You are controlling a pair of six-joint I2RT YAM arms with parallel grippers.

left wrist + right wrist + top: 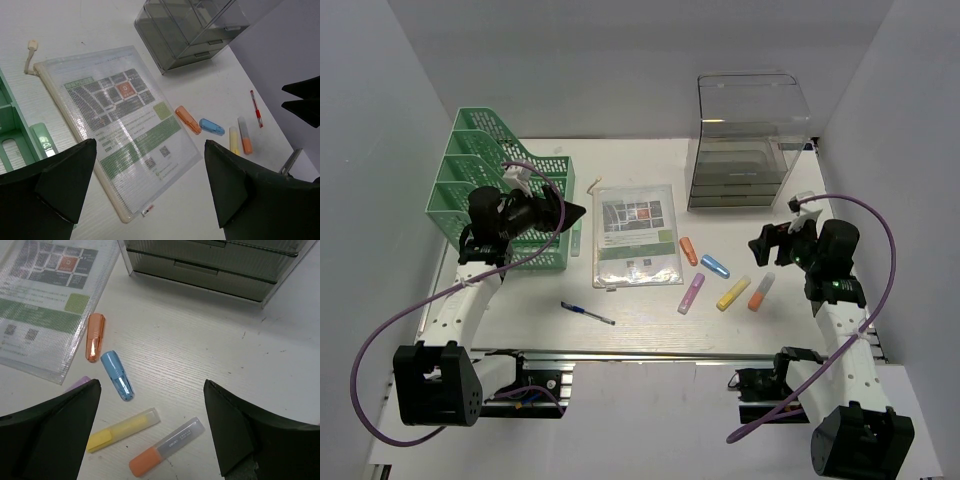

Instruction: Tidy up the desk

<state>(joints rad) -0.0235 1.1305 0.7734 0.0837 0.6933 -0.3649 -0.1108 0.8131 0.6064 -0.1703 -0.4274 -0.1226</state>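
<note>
Your left tool stands wide and empty, hanging just in front of the green file rack, with the mesh document pouch lying flat beside it. Your right tool is just as wide and holds nothing, poised over the loose markers: orange, blue, purple, yellow and an orange-capped one. The counter spreads beneath both, cluttered, a blue pen lying near its front rail. I'd judge nothing is sorted yet and you're lining up a first pick. Next, lower one tool, set its jaws across a marker, then close; the drawer unit looks the likely home
</note>
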